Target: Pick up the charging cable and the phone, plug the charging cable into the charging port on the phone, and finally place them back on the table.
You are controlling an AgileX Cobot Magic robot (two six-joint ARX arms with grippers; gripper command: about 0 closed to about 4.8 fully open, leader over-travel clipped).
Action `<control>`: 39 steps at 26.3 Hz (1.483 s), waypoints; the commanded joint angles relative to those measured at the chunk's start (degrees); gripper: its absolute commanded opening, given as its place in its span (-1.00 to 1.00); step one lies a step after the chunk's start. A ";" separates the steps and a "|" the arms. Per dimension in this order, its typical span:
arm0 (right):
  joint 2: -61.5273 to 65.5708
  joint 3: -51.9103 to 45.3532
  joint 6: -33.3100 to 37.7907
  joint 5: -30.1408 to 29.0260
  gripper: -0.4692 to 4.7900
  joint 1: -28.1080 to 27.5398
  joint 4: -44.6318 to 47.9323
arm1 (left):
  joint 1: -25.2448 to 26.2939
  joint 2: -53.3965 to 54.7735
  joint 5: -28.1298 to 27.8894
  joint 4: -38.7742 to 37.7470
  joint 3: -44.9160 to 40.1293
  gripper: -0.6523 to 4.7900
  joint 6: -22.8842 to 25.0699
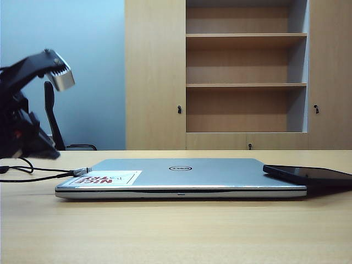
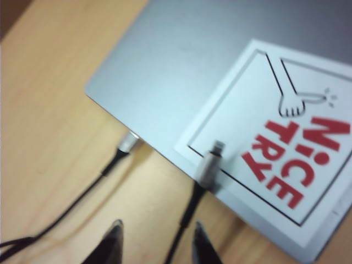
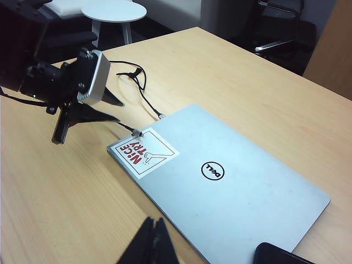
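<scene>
The left gripper (image 2: 155,242) hangs spread over the charging cable (image 2: 210,164), untouching; the right gripper (image 3: 149,242) is pressed together, empty. The laptop (image 3: 231,187) at twelve o'clock reads "Dell"; its sticker (image 2: 286,148) reads "NICE TRY".

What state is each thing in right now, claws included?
Left claw: open, above the cable, holding nothing.
Right claw: shut, empty, held high off to the side.
Charging cable: loose, its plug tip resting on the laptop's sticker corner.
Phone: unplugged, lying partly on the laptop's corner.
Laptop: lid closed, flat on the table.
</scene>
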 commanded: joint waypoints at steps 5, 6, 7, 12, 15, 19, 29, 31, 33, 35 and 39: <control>-0.11 0.33 -0.11 -0.09 -0.84 0.00 0.94 | 0.00 5.60 0.22 2.60 0.11 -0.18 0.68; -0.11 0.33 -0.11 -0.09 -0.84 0.00 0.94 | 0.00 6.40 0.22 3.48 0.11 -0.18 0.68; -0.11 0.33 -0.11 -0.09 -0.84 0.00 0.96 | -0.02 7.06 0.22 4.33 0.11 -0.18 0.68; -0.11 0.33 -0.11 -0.09 -0.84 -0.02 0.96 | -0.02 9.99 0.22 8.31 0.15 -0.18 0.66; -0.11 0.33 -0.11 -0.07 -0.84 -0.02 0.98 | 0.00 12.66 0.22 10.82 0.20 -0.18 0.66; -0.11 0.33 -0.11 -0.07 -0.84 -0.02 0.98 | -0.02 14.64 0.22 13.35 0.20 -0.19 0.61; -0.11 0.33 -0.11 -0.04 -0.84 -0.02 0.98 | -0.02 19.26 0.22 18.10 0.26 -0.20 0.17; -0.11 0.33 -0.11 0.04 -0.84 -0.02 0.98 | -0.02 19.37 0.22 18.73 0.26 -0.21 0.17; -0.09 0.33 -0.11 0.11 -0.84 -0.02 0.98 | -0.02 19.37 0.24 18.88 0.26 -0.70 0.15; -0.09 0.33 -0.11 0.11 -0.84 -0.02 0.98 | -0.04 19.37 0.24 18.86 0.26 -0.78 0.11; 0.04 0.33 -0.11 0.13 -0.84 -0.02 0.98 | -0.20 19.06 0.24 18.88 0.28 -0.78 -2.47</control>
